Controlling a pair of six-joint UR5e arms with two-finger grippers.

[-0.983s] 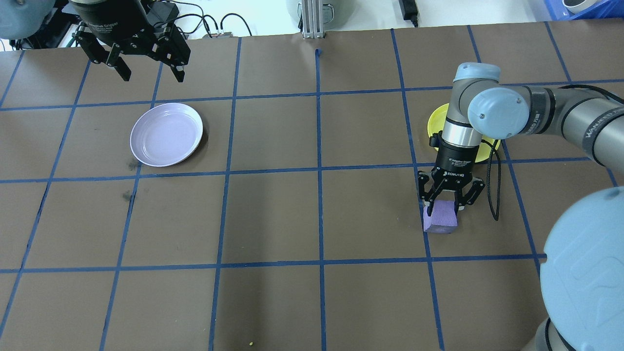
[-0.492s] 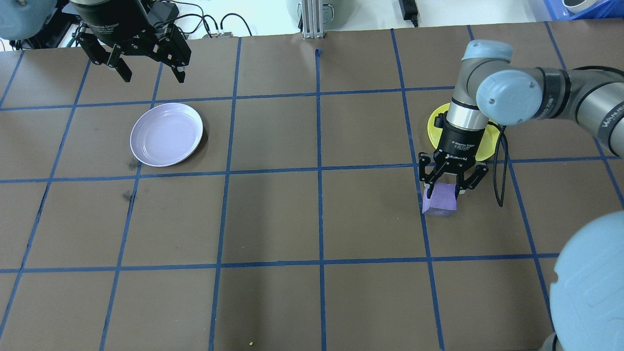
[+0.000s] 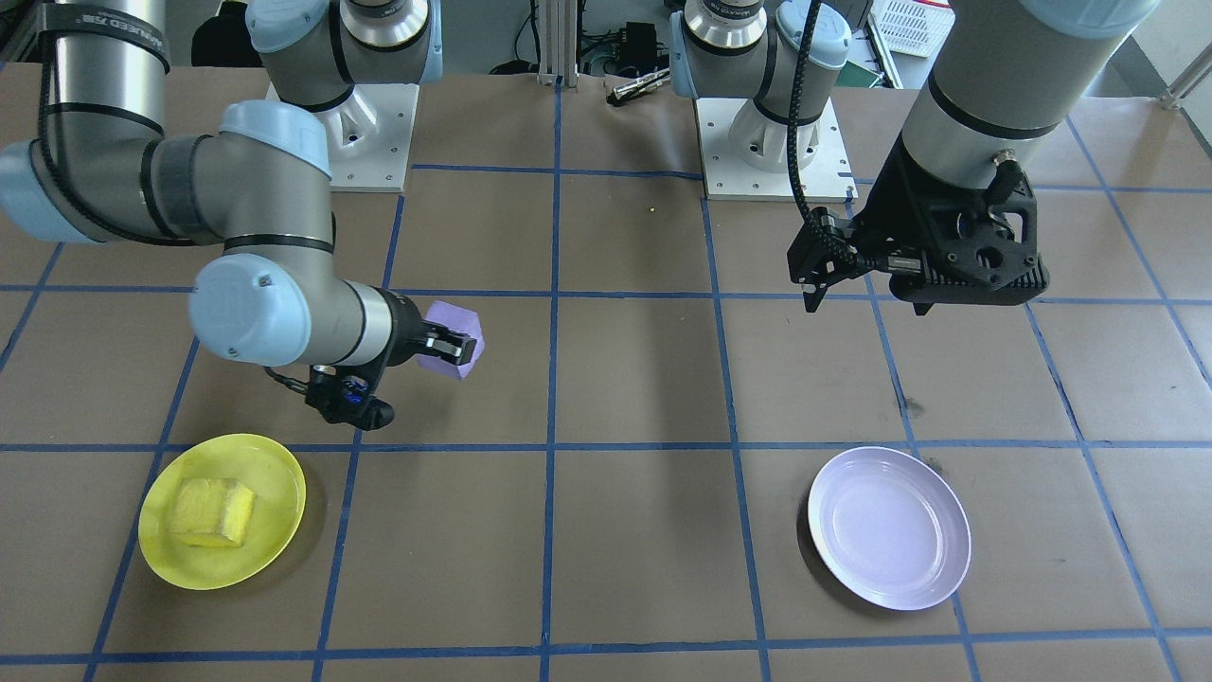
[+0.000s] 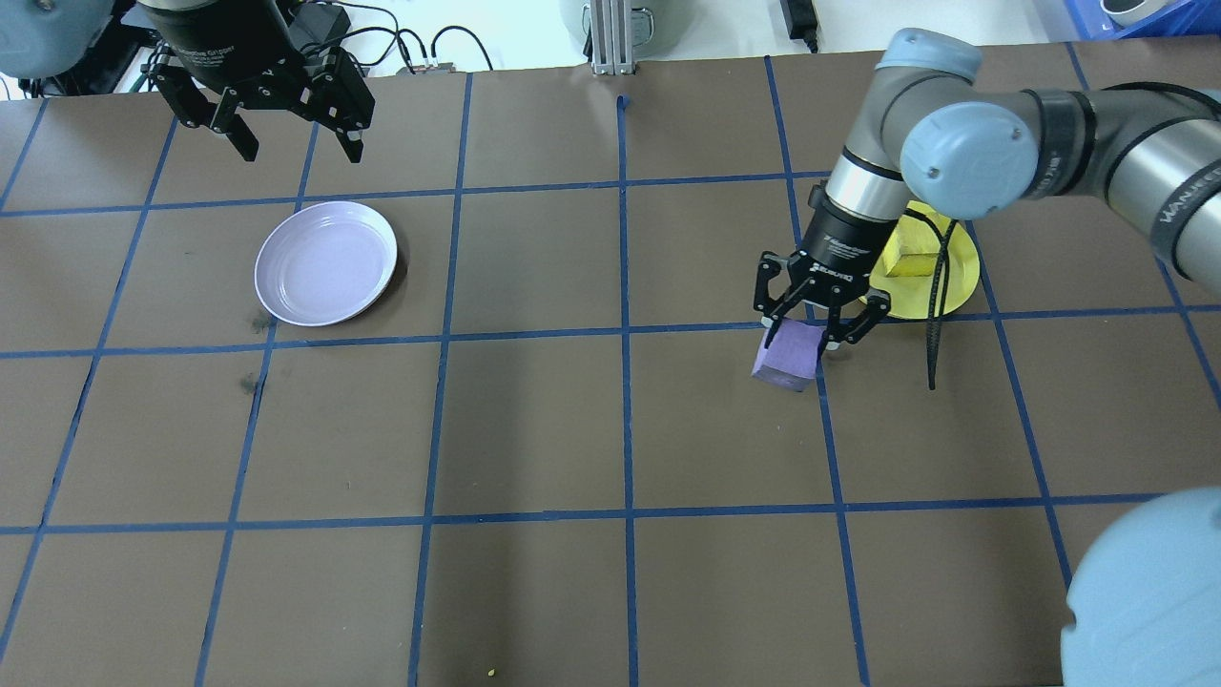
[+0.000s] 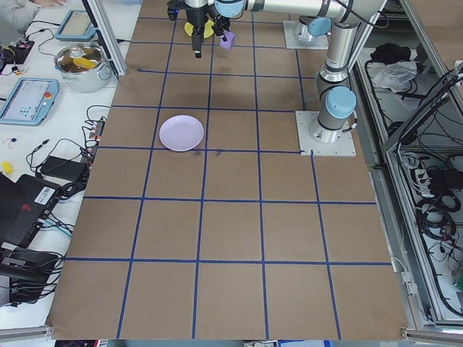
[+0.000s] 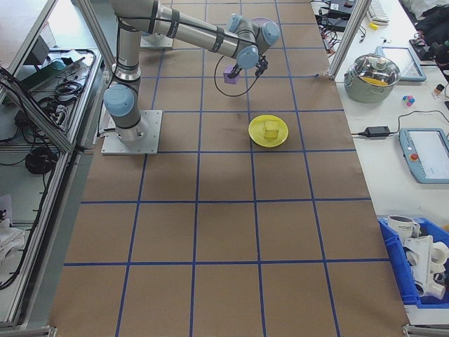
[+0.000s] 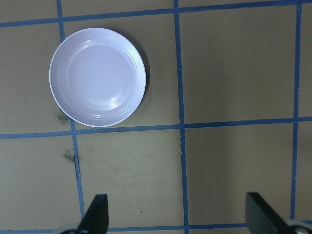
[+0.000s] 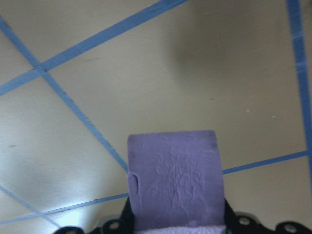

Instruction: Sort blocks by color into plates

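We see the yellow block (image 3: 212, 511) lying in the yellow plate (image 3: 275, 549). Our right gripper (image 4: 813, 336) pinches the purple block (image 4: 788, 355), seemingly airborne; the lavender plate (image 4: 325, 262) waits empty, left gripper (image 4: 291, 134) spread.

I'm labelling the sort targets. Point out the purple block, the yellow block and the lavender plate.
purple block (image 4: 788, 355): overhead view, its top face.
yellow block (image 3: 214, 511): front-facing view, its top face.
lavender plate (image 4: 326, 262): overhead view, its bare centre.
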